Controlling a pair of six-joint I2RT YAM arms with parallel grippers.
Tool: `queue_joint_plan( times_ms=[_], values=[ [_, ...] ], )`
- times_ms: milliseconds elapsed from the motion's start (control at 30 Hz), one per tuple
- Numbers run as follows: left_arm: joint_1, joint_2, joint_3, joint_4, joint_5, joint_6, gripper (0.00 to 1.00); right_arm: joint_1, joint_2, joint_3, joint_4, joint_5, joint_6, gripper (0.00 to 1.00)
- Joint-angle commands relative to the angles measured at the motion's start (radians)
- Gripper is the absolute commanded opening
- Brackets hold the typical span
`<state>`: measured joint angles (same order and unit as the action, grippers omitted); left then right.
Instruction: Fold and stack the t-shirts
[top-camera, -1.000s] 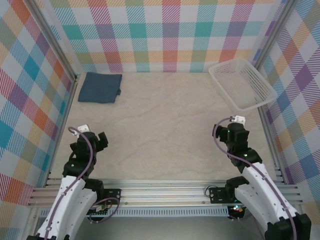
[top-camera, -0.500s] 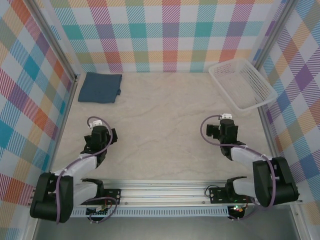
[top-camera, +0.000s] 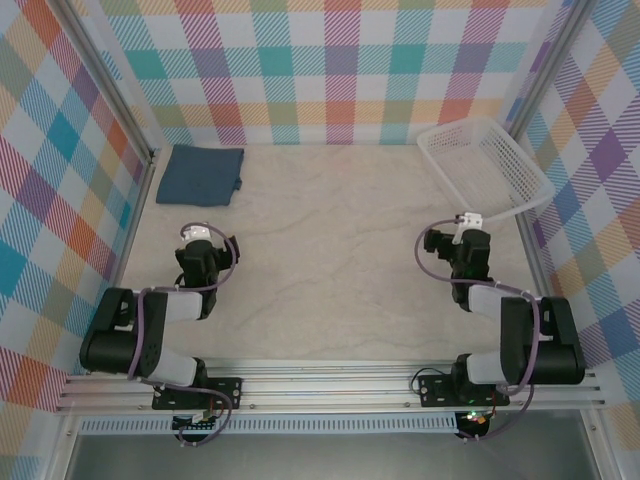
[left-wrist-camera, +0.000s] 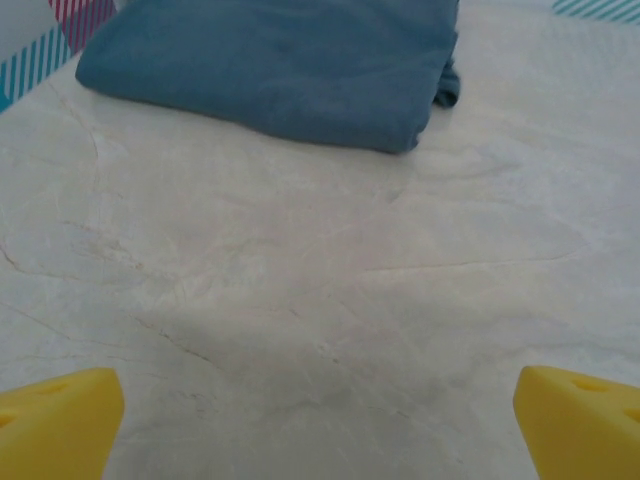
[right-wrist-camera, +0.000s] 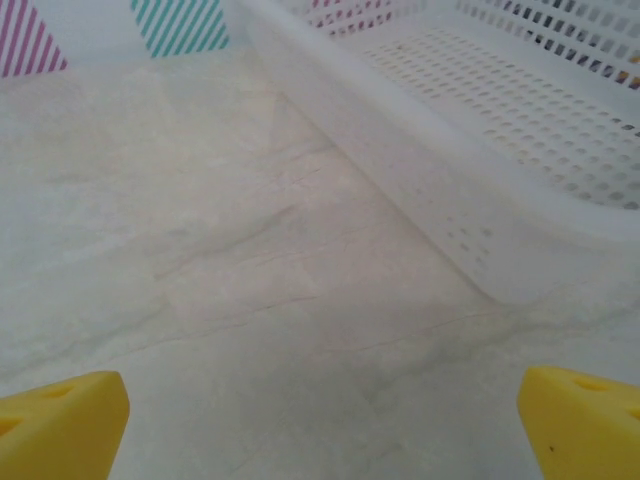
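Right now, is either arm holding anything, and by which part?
Nothing: left gripper and right gripper both stand open above the table; the folded t-shirt lies untouched.

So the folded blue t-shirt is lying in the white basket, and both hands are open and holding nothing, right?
Not quite. The t-shirt is not in the basket: it lies folded on the table in the far left corner, as the top external view shows. The left hand and right hand are open and holding nothing.
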<state>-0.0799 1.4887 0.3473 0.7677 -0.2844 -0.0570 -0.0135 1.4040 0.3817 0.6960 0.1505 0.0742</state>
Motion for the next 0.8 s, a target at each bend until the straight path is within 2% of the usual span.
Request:
queue_joint_plan(
  times_ms=[0, 67, 100, 133, 167, 267, 767],
  values=[
    [0.006, 0.075, 0.001, 0.179, 0.009, 0.018, 1.00, -0.004, 0.052, 0.001, 0.112, -0.090, 0.000, 1.00],
    [0.006, 0.054, -0.005, 0.153, 0.017, 0.014, 1.00, -0.003, 0.087, -0.029, 0.204, -0.076, 0.005, 1.00],
    [0.007, 0.071, -0.010, 0.193, 0.018, 0.019, 1.00, -0.001, 0.125, -0.058, 0.302, -0.074, 0.002, 1.00],
    [0.010, 0.062, 0.002, 0.152, 0.024, 0.016, 1.00, 0.003, 0.137, -0.059, 0.310, -0.073, -0.005, 1.00],
    [0.011, 0.070, 0.028, 0.112, 0.026, 0.014, 1.00, 0.004, 0.116, -0.034, 0.231, -0.068, -0.004, 1.00],
    [0.005, 0.076, 0.050, 0.080, 0.023, 0.021, 1.00, 0.020, 0.129, 0.007, 0.168, -0.048, -0.014, 1.00],
    [-0.014, 0.072, 0.048, 0.085, 0.001, 0.039, 1.00, 0.031, 0.133, 0.020, 0.153, -0.090, -0.050, 1.00]
  ],
)
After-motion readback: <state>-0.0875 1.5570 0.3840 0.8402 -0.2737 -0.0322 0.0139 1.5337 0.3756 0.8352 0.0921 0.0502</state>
